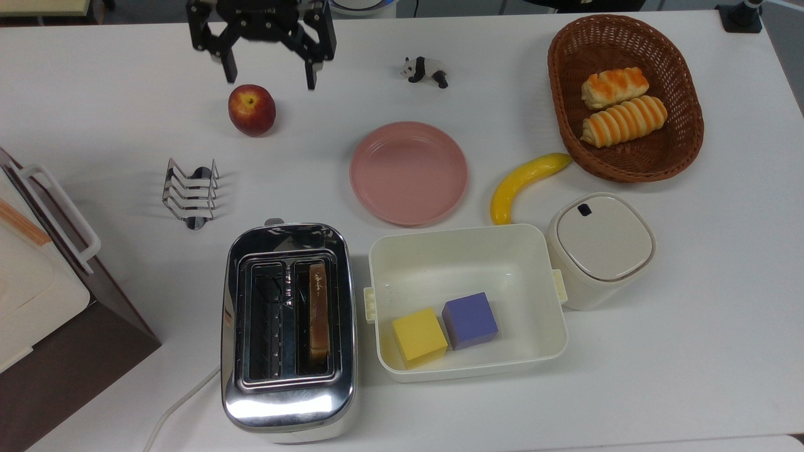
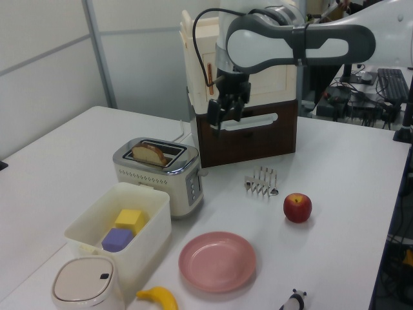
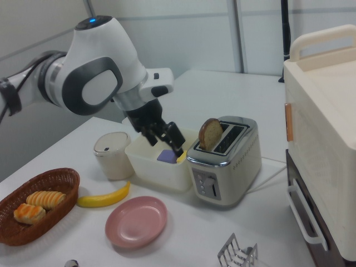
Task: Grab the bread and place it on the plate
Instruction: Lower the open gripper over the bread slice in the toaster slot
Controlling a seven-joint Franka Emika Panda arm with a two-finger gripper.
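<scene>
The gripper (image 1: 268, 73) is being held with its fingers spread apart and empty, above the table (image 1: 691, 326) near the apple (image 1: 251, 110). The bread (image 1: 318, 311) is being held upright in the toaster (image 1: 287, 402) slot, well apart from the bare pink plate (image 1: 408, 172). No legible writing is being shown.

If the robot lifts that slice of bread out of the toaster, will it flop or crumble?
The bread stands upright, unsupported, in the toaster slot, so it probably stays fairly stiff. It looks thin edge-on, so likely light, and a hard squeeze might dent it.
</scene>
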